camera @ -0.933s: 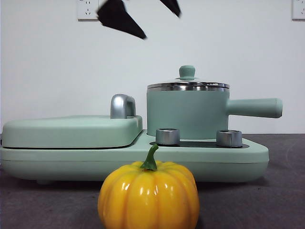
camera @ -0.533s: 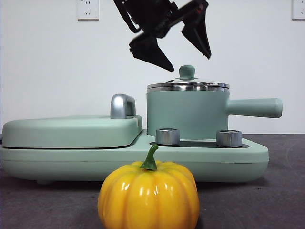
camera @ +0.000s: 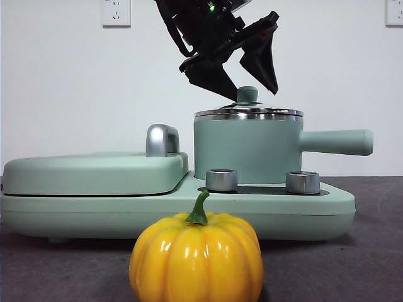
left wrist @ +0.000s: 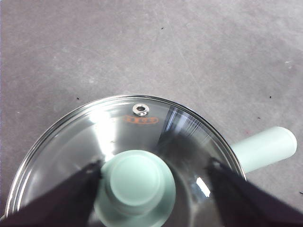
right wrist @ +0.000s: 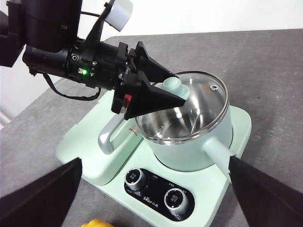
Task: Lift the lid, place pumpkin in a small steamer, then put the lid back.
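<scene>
Around the lid's [left wrist: 123,156] round mint knob [left wrist: 135,184], left gripper's [camera: 242,85] spread black fingers [camera: 211,78].

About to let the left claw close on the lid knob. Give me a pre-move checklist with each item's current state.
1. Left claw open, jaws on either side of the knob: ok.
2. Lid seated flat on the small steamer: ok.
3. Jaws low enough to grip the knob rather than its top: cannot tell; the front view shows the tips about level with it.
4. Right claw held back, clear of the steamer: ok.
5. Pumpkin on the table in front of the cooker, ready for pickup: ok.
6. Steamer empty inside: ok, the right wrist view shows bare steel through the glass.
</scene>
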Robot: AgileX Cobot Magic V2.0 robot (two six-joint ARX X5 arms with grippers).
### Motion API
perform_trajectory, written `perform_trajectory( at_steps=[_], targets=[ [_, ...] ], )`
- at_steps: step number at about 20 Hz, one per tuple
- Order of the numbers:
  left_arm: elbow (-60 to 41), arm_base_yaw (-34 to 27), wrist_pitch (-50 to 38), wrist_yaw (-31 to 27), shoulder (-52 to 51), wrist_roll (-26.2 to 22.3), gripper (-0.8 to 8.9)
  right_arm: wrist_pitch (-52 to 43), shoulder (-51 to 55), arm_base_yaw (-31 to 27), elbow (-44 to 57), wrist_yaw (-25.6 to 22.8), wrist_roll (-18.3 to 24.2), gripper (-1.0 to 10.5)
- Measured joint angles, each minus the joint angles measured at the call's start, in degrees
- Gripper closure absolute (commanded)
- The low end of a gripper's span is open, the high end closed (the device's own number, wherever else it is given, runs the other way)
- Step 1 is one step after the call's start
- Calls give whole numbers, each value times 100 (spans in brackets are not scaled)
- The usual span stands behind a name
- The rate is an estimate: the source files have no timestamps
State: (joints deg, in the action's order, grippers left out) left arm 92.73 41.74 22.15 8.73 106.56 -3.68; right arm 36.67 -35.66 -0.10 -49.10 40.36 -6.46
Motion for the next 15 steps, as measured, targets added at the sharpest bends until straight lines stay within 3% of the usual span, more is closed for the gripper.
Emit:
perform_trajectory(
  at_steps=[7, 9, 11, 15],
  targets=[
    [4, 15, 166, -269, 0, -181, 620, 0, 0, 0, 0, 0, -4, 454],
    [4, 15, 162, -308, 0, -216, 737, 0, 0, 0, 0, 0, -22, 454],
    [9, 11, 151, -317, 0, -254, 788, 0, 0, 0, 0, 0, -42, 455],
    [13, 11, 96, -323, 0, -267, 787, 0, 0, 0, 0, 0, -44, 455]
  ],
)
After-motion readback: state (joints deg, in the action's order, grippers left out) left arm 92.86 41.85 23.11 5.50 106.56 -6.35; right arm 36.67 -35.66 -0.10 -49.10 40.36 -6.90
